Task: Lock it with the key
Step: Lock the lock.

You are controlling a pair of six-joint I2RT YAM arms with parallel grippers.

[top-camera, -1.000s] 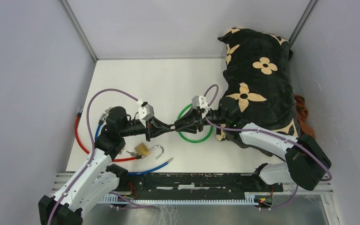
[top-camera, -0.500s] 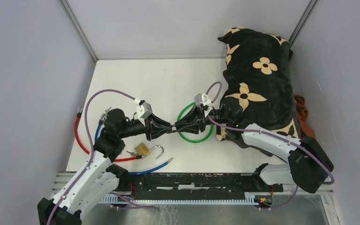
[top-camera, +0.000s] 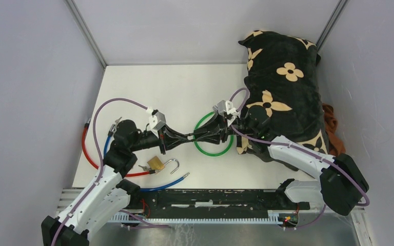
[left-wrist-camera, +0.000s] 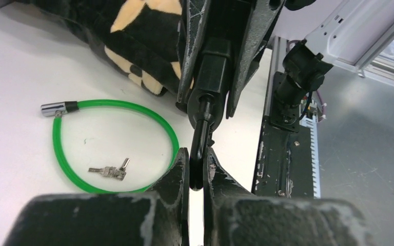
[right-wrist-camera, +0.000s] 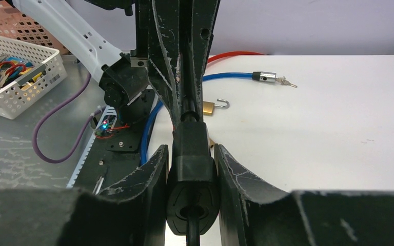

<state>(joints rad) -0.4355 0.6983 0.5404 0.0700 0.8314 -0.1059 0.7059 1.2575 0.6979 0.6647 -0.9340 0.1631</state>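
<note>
Right gripper (right-wrist-camera: 191, 154) clamps black lock (left-wrist-camera: 213, 69), left gripper holds black key in it; keys (left-wrist-camera: 109, 170) inside green loop (left-wrist-camera: 133, 108).

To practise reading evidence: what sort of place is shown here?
Probably a robotics test cell: grey panel walls enclose a white tabletop, two white robot arms sit on a black metal rail, beside a white plastic basket of small items.

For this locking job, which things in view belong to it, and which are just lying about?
In the job:
- black cable lock, gripped by right hand, and its black key, held by left hand
- loose keys, perhaps; their lock cannot be told

Lying about:
- green cable
- brass padlock, open
- red cable
- blue cable
- flowered blanket
- basket
</note>
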